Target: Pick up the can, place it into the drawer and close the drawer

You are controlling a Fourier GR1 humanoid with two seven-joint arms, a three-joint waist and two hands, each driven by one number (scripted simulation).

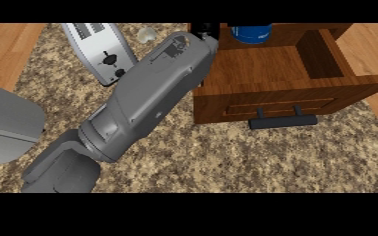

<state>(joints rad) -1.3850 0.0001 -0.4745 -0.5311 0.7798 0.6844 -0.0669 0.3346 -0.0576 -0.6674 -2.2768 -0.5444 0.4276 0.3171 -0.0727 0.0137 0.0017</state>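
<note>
Blue can (252, 33) is still in the air over the open wooden drawer (273, 87); our robot hand (205, 30) holds it; placing and closing remain, we judge.

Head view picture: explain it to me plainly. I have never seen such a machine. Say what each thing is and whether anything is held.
The camera sits at the robot's head and looks steeply down at a speckled counter. The big grey shape is a forearm reaching up from the lower left edge. Its robot hand is mostly hidden at the top, by the rim of an open wooden drawer; it holds a blue can. The can hangs above the drawer, in front of its far end. The drawer's front carries a dark handle. Left of the arm lies a silver toaster. No other hand shows.
</note>
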